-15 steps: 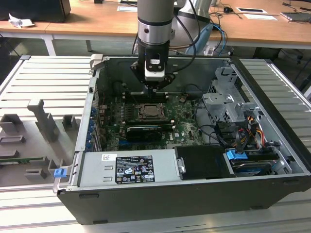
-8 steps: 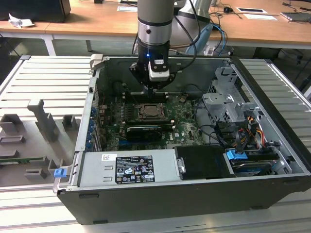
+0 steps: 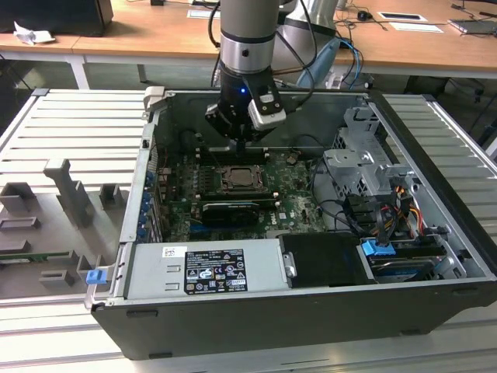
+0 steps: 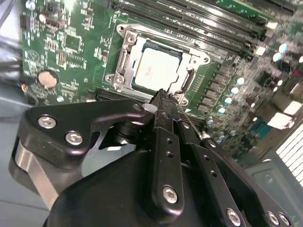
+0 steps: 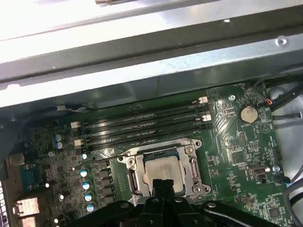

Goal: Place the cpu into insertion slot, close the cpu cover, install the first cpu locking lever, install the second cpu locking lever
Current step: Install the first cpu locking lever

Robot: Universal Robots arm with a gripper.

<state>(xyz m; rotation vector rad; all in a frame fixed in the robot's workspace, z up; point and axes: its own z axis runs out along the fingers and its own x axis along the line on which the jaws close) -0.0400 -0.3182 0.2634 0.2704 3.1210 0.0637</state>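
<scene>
One cpu (image 4: 156,70) already lies flat inside the insertion slot (image 4: 124,60) at the middle of the green motherboard (image 4: 71,42), and the cpu cover (image 4: 199,59) appears folded down around it, its open centre framing the chip. Just beside the slot's near edge, the end effector (image 4: 163,99) hangs with its fingers pressed together, gripping nothing visible, its tip by a thin locking lever (image 4: 189,124) in the second wrist view. Judging from this, a lever is the step in hand; doing it well means pushing steadily along the wire without scraping the neighbouring memory slots (image 5: 142,125).
</scene>
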